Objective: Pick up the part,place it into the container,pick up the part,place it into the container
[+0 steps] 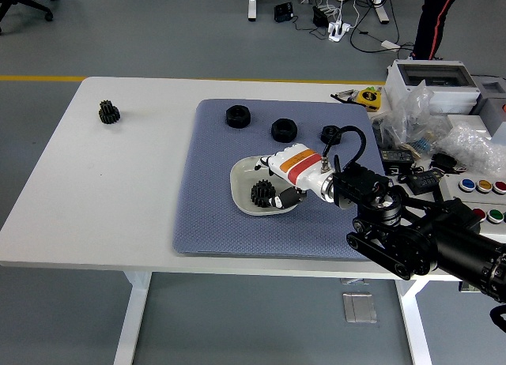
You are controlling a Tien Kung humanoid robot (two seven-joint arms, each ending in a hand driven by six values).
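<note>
A small black toothed gear (108,112) stands alone near the far left corner of the white table (118,191), not yet collected. The blue-grey textured mat (209,207) covers the table's middle; along its far edge sit three black, chunky ring-shaped parts (237,116), (284,129), (330,133), each well apart from the next. At the mat's centre lies the container, a shallow white dish (241,179) with rounded corners and a smooth glossy rim. Inside it rests a black gear (262,194) with coarse teeth, so one placement appears complete. The right hand (281,187), white-shelled with an orange-red band, hovers over the dish's right half; its fingers look loosened beside the gear, though whether they still touch it cannot be determined. The black jointed arm enters from the lower right corner. Judged from this layout, at least one further pick and placement remains. The left arm is out of view.
</note>
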